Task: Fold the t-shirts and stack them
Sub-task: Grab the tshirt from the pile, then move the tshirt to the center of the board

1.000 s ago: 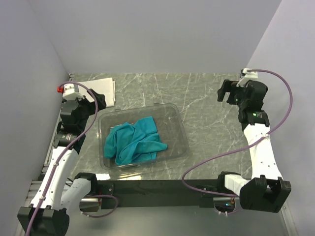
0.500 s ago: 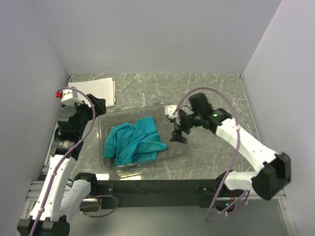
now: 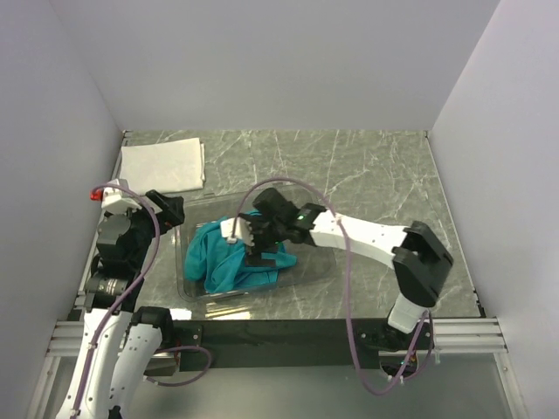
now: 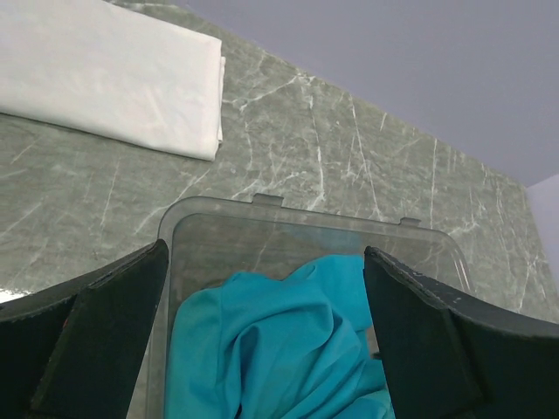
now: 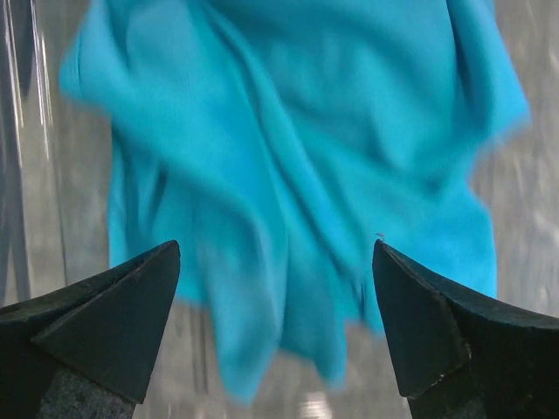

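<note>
Right tool (image 3: 255, 251) arrived, marble table (image 3: 376, 175) (lilac walls (image 3: 279, 61))

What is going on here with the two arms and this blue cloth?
The right arm reaches into a clear plastic bin on the grey marbled table. The right arm's fingers stand open over a crumpled teal cloth lying inside, gripping nothing yet. The left arm's fingers hover open and empty at the bin's left side. A folded white fabric piece lies at the table's far left corner.

A clear plastic bin (image 3: 304, 276) sits on the grey marbled table (image 3: 367, 166).
</note>
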Controlling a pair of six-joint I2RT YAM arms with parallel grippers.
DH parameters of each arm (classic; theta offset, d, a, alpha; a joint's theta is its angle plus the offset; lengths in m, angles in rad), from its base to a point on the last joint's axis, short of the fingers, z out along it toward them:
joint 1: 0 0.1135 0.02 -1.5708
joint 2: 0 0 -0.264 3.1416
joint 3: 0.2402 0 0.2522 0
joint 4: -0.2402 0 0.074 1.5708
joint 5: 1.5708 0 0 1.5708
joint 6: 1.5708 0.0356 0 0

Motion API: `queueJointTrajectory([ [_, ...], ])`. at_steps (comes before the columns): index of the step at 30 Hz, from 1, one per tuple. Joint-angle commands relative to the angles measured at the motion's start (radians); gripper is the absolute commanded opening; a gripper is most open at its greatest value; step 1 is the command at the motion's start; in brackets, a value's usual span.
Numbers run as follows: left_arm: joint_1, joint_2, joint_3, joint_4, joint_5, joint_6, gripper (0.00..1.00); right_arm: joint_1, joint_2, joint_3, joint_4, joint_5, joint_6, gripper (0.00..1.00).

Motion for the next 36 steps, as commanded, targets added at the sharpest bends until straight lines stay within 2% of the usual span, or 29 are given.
queueJointTrajectory([
  [1, -0.002, -0.025, 0.014, -0.019, -0.025, -0.006, 0.99, 0.044, 0.073, 0.08, 0.114, 0.048, 0.056, 0.92],
  [4, -0.002, -0.034, 0.031, -0.035, -0.032, 0.005, 0.99, 0.055, 0.108, 0.097, 0.12, 0.045, 0.07, 0.85],
  [6, -0.002, -0.045, 0.035, -0.039, -0.044, 0.015, 0.99, 0.064, 0.12, 0.089, 0.111, 0.035, 0.067, 0.68],
  [7, -0.002, -0.05, 0.037, -0.039, -0.047, 0.018, 0.99, 0.064, 0.123, 0.088, 0.104, 0.034, 0.073, 0.29],
  [8, -0.002, -0.054, 0.035, -0.035, -0.053, 0.023, 0.99, 0.063, 0.126, 0.089, 0.097, 0.029, 0.081, 0.02],
  [14, -0.002, -0.07, 0.043, -0.031, -0.059, 0.035, 0.99, -0.021, 0.001, 0.241, -0.042, -0.11, 0.151, 0.0],
  [17, -0.002, -0.079, 0.043, -0.014, -0.065, 0.038, 1.0, -0.118, -0.059, 0.46, -0.081, -0.144, 0.256, 0.0],
  [18, -0.002, -0.079, 0.041, -0.008, -0.068, 0.04, 0.99, -0.138, -0.067, 0.592, -0.088, -0.133, 0.318, 0.0],
  [20, -0.002, -0.077, 0.038, 0.012, -0.068, 0.04, 0.99, -0.198, -0.064, 0.786, -0.096, -0.062, 0.384, 0.0],
  [23, -0.002, -0.065, 0.035, 0.029, -0.059, 0.038, 0.99, -0.262, -0.082, 0.958, -0.058, 0.044, 0.475, 0.0],
  [28, -0.002, -0.051, 0.014, 0.079, -0.045, 0.037, 0.99, -0.333, -0.133, 1.12, 0.033, 0.21, 0.494, 0.0],
  [32, -0.002, -0.031, 0.008, 0.109, -0.036, 0.043, 0.99, -0.355, -0.139, 1.268, 0.042, 0.328, 0.426, 0.0],
  [36, -0.002, 0.002, 0.006, 0.132, -0.025, 0.057, 1.0, -0.355, -0.18, 1.286, 0.045, 0.428, 0.368, 0.0],
])
